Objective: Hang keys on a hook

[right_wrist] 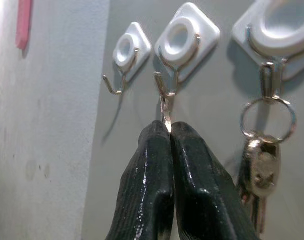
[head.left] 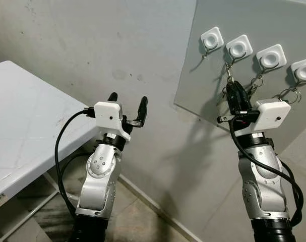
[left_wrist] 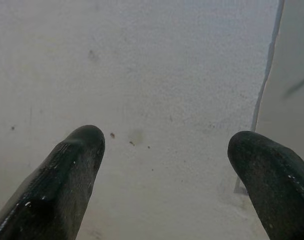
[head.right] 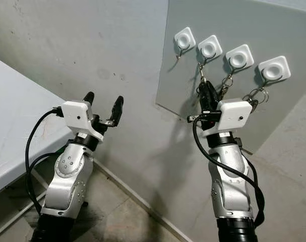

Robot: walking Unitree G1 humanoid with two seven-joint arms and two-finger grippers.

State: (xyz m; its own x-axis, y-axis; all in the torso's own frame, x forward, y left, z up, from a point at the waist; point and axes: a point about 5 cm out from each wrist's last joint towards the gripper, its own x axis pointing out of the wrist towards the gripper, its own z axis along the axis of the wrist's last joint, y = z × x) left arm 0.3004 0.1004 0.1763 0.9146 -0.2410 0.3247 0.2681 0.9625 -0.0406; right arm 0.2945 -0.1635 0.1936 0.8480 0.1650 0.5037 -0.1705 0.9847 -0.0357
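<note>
A grey board [head.left: 273, 20] on the wall carries a row of white hooks. The leftmost hook [head.left: 211, 39] is bare. My right gripper [head.left: 234, 89] is raised just below the second hook [right_wrist: 184, 37] and is shut on a key ring [right_wrist: 165, 107]. The ring's metal loop reaches up to that hook's wire prong. The keys below it are hidden between the fingers [right_wrist: 146, 175]. My left gripper [head.left: 128, 99] is open, held up facing the bare wall well left of the board, with nothing in it.
Key bunches [right_wrist: 262, 160] hang from the third hook [head.left: 271, 56] and the fourth hook [head.left: 304, 70], close on the right gripper's right. A white table [head.left: 21, 126] stands at the left. Plain wall lies between the table and the board.
</note>
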